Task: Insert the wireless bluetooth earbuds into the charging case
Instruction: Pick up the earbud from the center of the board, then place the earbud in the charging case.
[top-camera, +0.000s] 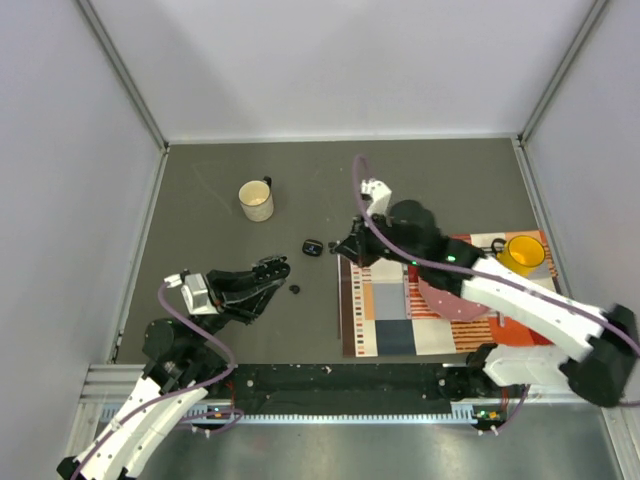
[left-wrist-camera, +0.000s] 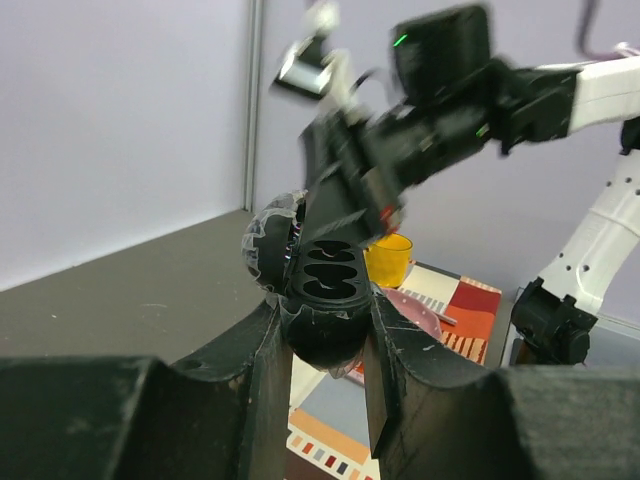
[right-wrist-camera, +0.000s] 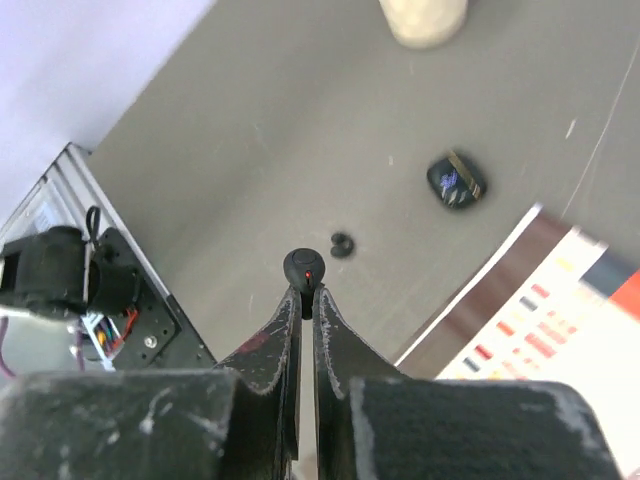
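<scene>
My left gripper (left-wrist-camera: 325, 312) is shut on the charging case (left-wrist-camera: 327, 275), which is black and held open with its lid (left-wrist-camera: 266, 240) tipped left. Its two slots look empty. From the top view this gripper (top-camera: 276, 270) hovers left of centre. My right gripper (right-wrist-camera: 307, 292) is shut on one earbud (right-wrist-camera: 305, 268), a tiny black piece with a red light, lifted above the table. In the top view the right gripper (top-camera: 344, 247) sits beside the mat's far left corner. A second earbud (top-camera: 294, 290) (right-wrist-camera: 342, 244) lies loose on the table between the two grippers.
A second, closed black case (top-camera: 313, 246) (right-wrist-camera: 455, 180) lies near the right gripper. A cream mug (top-camera: 256, 200) stands at the back left. A patterned placemat (top-camera: 385, 315) at the right bears a pink plate (top-camera: 440, 298) and a yellow cup (top-camera: 522, 252).
</scene>
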